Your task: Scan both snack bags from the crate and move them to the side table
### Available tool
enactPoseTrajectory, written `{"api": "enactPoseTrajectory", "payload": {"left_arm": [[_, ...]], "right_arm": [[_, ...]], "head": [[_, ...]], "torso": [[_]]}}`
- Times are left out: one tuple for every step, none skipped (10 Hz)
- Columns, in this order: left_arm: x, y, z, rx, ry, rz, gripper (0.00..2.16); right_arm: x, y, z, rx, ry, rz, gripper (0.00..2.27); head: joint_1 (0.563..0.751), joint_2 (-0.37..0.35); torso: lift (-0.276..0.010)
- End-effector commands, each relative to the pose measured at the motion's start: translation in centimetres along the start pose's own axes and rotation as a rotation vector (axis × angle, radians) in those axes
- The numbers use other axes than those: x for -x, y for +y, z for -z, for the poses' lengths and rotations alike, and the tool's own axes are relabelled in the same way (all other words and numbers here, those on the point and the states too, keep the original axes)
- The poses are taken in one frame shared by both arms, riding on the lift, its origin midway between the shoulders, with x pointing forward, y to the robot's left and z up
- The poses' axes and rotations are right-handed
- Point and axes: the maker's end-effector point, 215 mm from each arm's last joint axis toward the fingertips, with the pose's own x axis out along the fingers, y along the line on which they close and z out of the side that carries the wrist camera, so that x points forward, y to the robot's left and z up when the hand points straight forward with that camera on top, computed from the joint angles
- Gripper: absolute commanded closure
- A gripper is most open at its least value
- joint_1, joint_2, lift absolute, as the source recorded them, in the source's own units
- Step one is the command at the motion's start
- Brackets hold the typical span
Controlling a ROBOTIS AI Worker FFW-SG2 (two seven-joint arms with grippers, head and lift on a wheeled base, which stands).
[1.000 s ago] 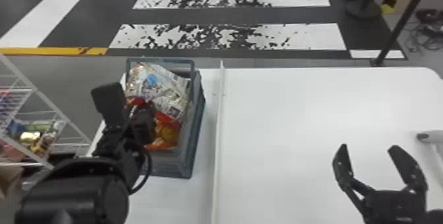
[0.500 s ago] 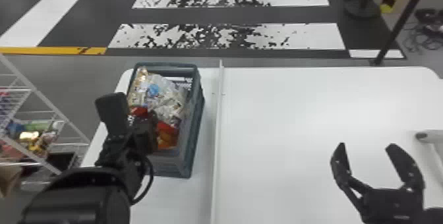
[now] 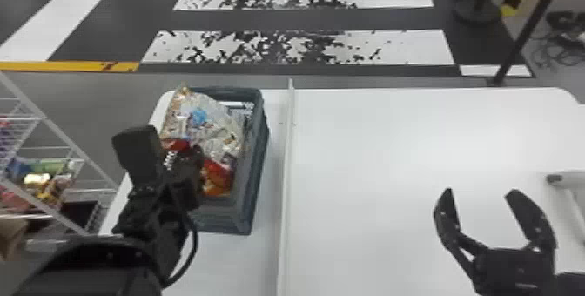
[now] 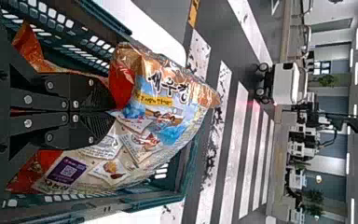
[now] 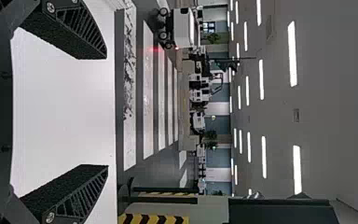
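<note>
Since left end effector [image 4: 111, 112] clamps a wide snack bag [image 4: 168, 122], crate [image 4: 154, 201] rim may snag it loose; right end effector [image 3: 482, 192] fingers apart

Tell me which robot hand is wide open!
The right gripper, above the white table: its two fingers are spread far apart. The left gripper, at the crate, is closed on a snack bag.

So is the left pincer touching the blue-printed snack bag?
Touching: in the left wrist view, the left pincer is shut on the blue-printed snack bag, creasing it at the tips.
</note>
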Motion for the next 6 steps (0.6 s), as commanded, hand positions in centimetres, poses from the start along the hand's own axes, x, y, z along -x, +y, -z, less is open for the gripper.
{"api": "enactPoseTrajectory", "payload": {"left_arm": [[0.5,0.1,-1.3,0.011,-0.02,0.0,2.14],[1.3,-0.1,-2.6,0.02,-0.037,0.011,2.13],[2.3,-0.4,-3.9,0.025,-0.049,0.022,2.14],[3.4,-0.5,-5.0,0.027,-0.051,0.028,2.14],[4.2,-0.6,-6.2,0.037,-0.069,0.033,2.14],[4.4,-1.2,-6.6,0.059,-0.072,0.056,2.14]], "right_arm": [[0.0,0.2,0.1,-0.002,0.003,-0.003,0.09],[-0.1,0.3,0.1,-0.003,0.001,-0.004,0.09],[-0.1,0.3,0.0,-0.003,0.0,-0.004,0.09],[-0.1,0.3,-0.1,-0.004,-0.003,-0.005,0.09],[-0.1,0.3,-0.1,-0.004,-0.003,-0.005,0.09],[-0.1,0.3,-0.1,-0.004,-0.003,-0.005,0.09]], "head": [[0.695,0.096],[0.695,0.097],[0.695,0.101],[0.695,0.099],[0.695,0.097],[0.695,0.096]], "torso": [[-0.075],[-0.075],[-0.075],[-0.075],[-0.075],[-0.075]]}}
